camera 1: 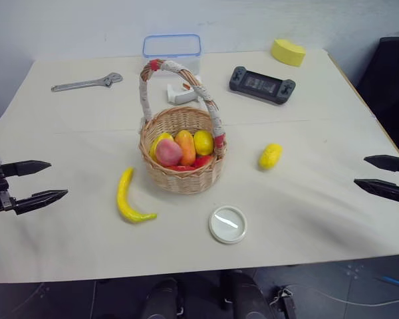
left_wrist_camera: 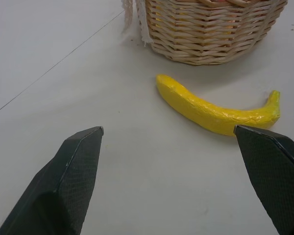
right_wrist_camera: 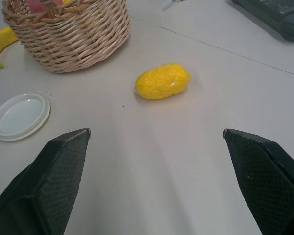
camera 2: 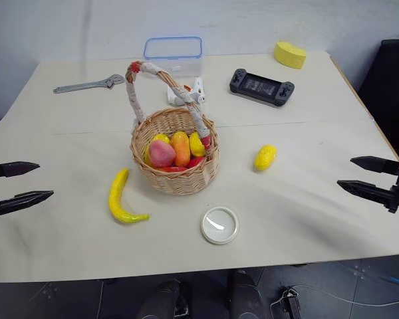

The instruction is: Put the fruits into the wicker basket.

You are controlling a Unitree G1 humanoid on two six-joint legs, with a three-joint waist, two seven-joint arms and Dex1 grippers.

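At the far left edge of the head view, a little below the middle, the left gripper (camera 1: 33,181) hangs over the table (camera 1: 66,252) with its two black fingers spread wide and nothing between them, aimed in toward the centre; its own wrist view shows the banana (left_wrist_camera: 210,110) lying ahead between the fingertips' line of sight, which suggests this arm is lined up to take that fruit. The banana (camera 1: 128,197) lies flat in the lower-left centre, just beside the wicker basket (camera 1: 186,178) but apart from its wall, so it is not yet in. The basket stands in the middle of the frame, upright, handle arching up and back, already holding several coloured fruits, so the drop-in spot is central to both arms. Below and right of it lies a round white lid (camera 1: 227,224), and to the right of the basket, apart from it, rests the lemon-like fruit (camera 1: 270,156). At the right edge, the right gripper (camera 1: 384,176) is likewise opened wide and empty, pointing inward, with the lemon-like fruit straight ahead in its wrist view, probably its target.
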